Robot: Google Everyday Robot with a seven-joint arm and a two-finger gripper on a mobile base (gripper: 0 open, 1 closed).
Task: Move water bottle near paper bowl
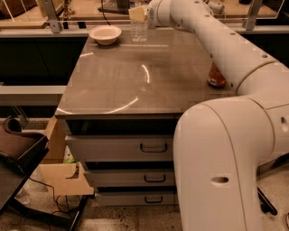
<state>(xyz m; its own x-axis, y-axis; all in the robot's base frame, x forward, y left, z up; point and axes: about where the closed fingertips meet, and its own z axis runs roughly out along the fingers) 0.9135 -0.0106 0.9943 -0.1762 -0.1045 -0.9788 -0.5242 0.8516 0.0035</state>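
Gripper (138,13) sits at the top centre of the frame, pinched on the upper body of the water bottle (139,30). The bottle is upright at the far end of the table (135,76), just right of the paper bowl (105,34) (near, not touching) — whether its base rests on the top cannot be told. An orange can (216,77) at right centre is partly hidden behind the arm (226,49).

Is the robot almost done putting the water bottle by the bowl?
Nearly. Done: the water bottle is at the far end of the table, close beside the paper bowl, not touching it. In hand: the gripper holds its upper part. Left: lowering the bottle onto the table if its base is not down yet (that cannot be told), letting go and pulling away.
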